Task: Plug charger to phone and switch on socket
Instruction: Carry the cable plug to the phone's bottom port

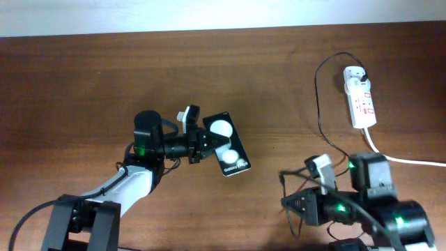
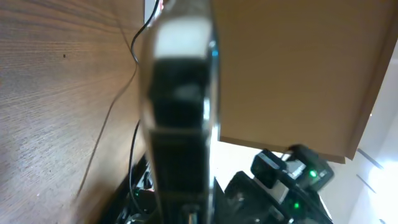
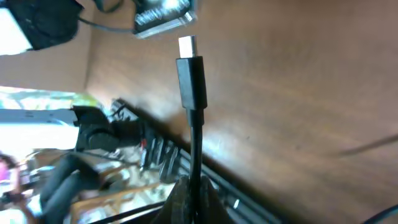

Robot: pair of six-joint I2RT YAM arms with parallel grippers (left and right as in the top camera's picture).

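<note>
Both pieces in claw, connector not yet in the phone

We see the left claw (image 1: 211,143) closed on the phone (image 1: 233,157), holding it roughly flat above the bench (image 1: 83,77). The right claw (image 1: 287,203) is pinched narrow on the charger (image 3: 190,81) just below its connector, whose metal tip points up and stands bare. The two are well apart in the overhead view, so we judge the grasps done and the mating not yet started. The far end of the black cable seems to be seated at the far end of the socket (image 1: 361,97) at the right of the bench. We cannot tell whether its switch is on. What is left is to line up the tip, push it in, and press the switch.
</note>
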